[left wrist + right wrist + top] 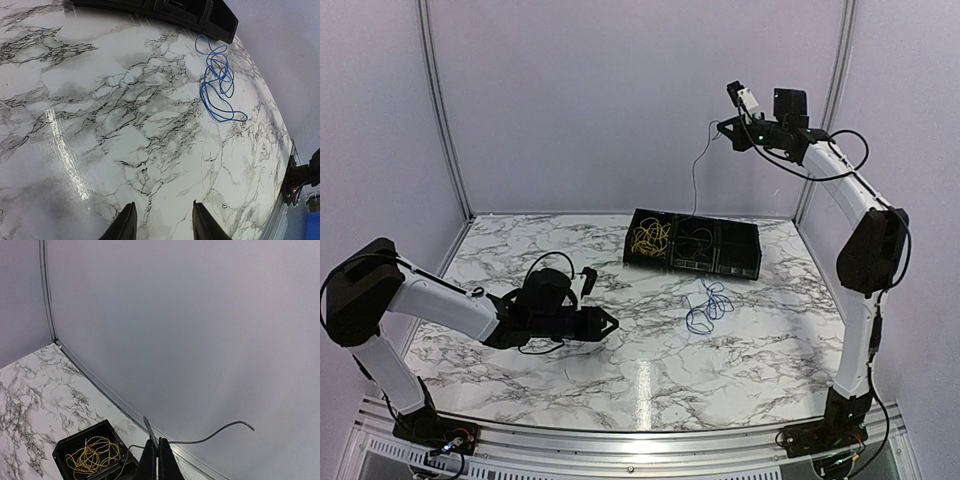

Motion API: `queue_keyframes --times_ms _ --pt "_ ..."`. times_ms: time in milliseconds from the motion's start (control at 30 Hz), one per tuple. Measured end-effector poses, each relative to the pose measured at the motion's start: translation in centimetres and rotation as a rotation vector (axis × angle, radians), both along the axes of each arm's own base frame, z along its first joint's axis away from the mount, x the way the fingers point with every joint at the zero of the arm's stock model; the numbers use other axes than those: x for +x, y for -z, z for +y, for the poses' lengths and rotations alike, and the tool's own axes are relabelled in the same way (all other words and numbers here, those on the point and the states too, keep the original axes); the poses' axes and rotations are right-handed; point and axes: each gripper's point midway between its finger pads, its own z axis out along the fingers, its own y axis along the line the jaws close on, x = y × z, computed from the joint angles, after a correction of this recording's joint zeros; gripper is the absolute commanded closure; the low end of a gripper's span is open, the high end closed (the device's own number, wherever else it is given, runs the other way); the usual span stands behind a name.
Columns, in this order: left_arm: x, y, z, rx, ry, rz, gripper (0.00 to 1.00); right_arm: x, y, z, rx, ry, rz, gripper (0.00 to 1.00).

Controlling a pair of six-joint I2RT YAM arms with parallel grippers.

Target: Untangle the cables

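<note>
The black cable [215,434] is pinched in my right tool [156,441], whose fingers are closed tight on it high above the counter [100,100]. From there the strand hangs down into the middle compartment of the black tray [742,256]. The yellow cable [650,238] lies coiled in the tray's left compartment. The blue cable [217,85] lies loose on the counter, near the tray's front. My left tool [164,206] hovers low over the marble, fingers apart, holding nothing.
</note>
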Motion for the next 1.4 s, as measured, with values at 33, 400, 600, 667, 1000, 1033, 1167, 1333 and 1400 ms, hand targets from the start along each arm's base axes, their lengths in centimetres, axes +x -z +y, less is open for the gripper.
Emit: queue_keyframes --times_ms 33,400,600,667,1000,1033,1167,1333,1400 --pt "0.0 0.0 0.0 0.0 0.003 0.002 0.59 0.0 0.0 -0.1 -0.001 0.004 -0.001 1.0" --pt "-0.2 0.1 -0.1 0.005 0.01 0.012 0.59 2.4 4.2 -1.1 -0.089 0.077 0.028 1.0" --pt "-0.2 0.2 0.0 0.008 0.006 0.018 0.59 4.0 10.2 -1.5 -0.158 0.103 0.116 1.0" --pt "-0.3 0.2 0.1 0.005 0.003 0.021 0.59 4.2 11.8 -1.6 -0.178 0.106 0.141 1.0" --pt "-0.3 0.0 0.3 0.008 -0.007 0.024 0.59 2.1 17.4 -0.3 -0.16 0.007 0.297 1.0" --pt "-0.3 0.1 0.4 0.009 -0.008 0.024 0.59 1.9 17.9 -0.2 -0.152 0.0 0.317 1.0" --pt "-0.6 0.2 0.9 0.015 -0.013 0.026 0.59 1.3 19.2 0.2 -0.128 -0.018 0.365 1.0" --pt "-0.8 -0.1 1.4 0.012 -0.025 0.024 0.59 1.0 21.7 0.5 -0.11 -0.037 0.43 1.0" --pt "-0.8 -0.1 1.5 0.008 -0.031 0.028 0.59 0.8 23.1 0.7 -0.102 -0.047 0.464 1.0"
